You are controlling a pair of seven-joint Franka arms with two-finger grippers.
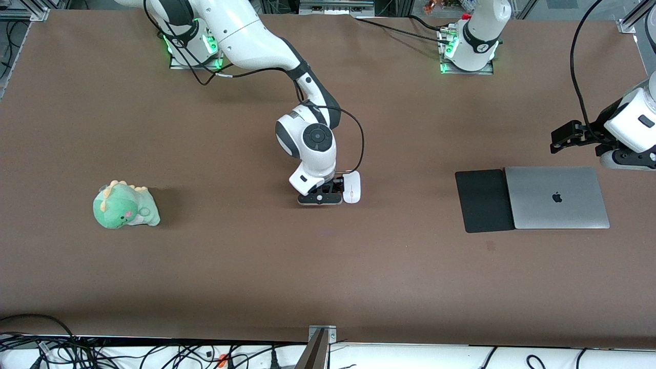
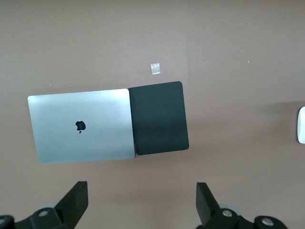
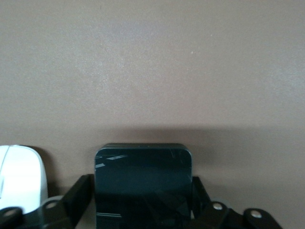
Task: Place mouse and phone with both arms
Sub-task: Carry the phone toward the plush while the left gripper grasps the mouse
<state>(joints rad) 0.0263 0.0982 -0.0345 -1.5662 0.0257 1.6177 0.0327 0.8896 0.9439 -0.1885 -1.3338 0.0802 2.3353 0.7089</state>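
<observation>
The white mouse [image 1: 351,187] lies on the brown table near its middle; it also shows in the right wrist view [image 3: 21,174] and at the edge of the left wrist view [image 2: 301,125]. The black phone [image 3: 143,167] lies flat beside the mouse, toward the right arm's end. My right gripper [image 1: 320,198] is low on the table, with its fingers [image 3: 81,191] against the phone's two long sides. It hides the phone in the front view. My left gripper [image 1: 561,139] hangs open and empty above the table by the laptop, its fingers [image 2: 76,200] wide apart.
A closed silver laptop [image 1: 556,197] lies at the left arm's end, with a large black mat [image 1: 484,201] touching its side. A green dinosaur plush [image 1: 124,205] sits toward the right arm's end. A small scrap of tape [image 2: 155,68] lies near the mat.
</observation>
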